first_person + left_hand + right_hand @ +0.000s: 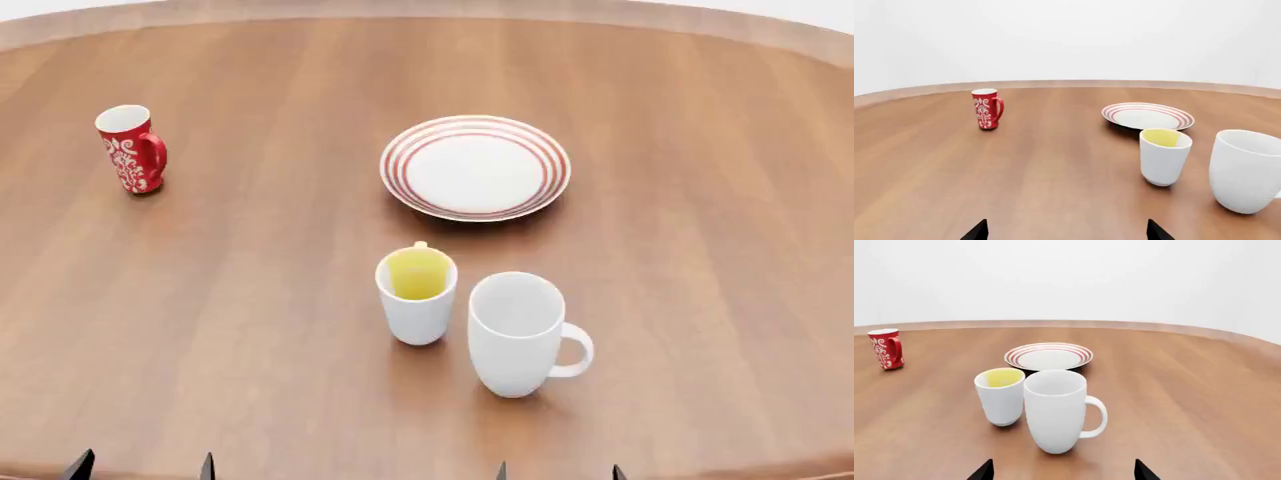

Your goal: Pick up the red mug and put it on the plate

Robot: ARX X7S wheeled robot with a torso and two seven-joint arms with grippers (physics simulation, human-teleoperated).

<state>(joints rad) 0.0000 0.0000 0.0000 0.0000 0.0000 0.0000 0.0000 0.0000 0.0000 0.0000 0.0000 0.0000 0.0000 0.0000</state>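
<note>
While both claws hang open, red mug (131, 148) upright, untouched.

No words, labels, brands or numbers can be read anywhere. The red mug (131, 148) carries only a white floral pattern, not lettering, and the plate (475, 167) shows only red rings around its rim.

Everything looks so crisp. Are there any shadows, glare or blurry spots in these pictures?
Head view: sharp throughout, only faint soft shadows under the plate and white mugs. Left wrist view: a dark shadow under the plate's near rim, no glare on the red mug. Right wrist view: evenly lit, no blur.
</note>
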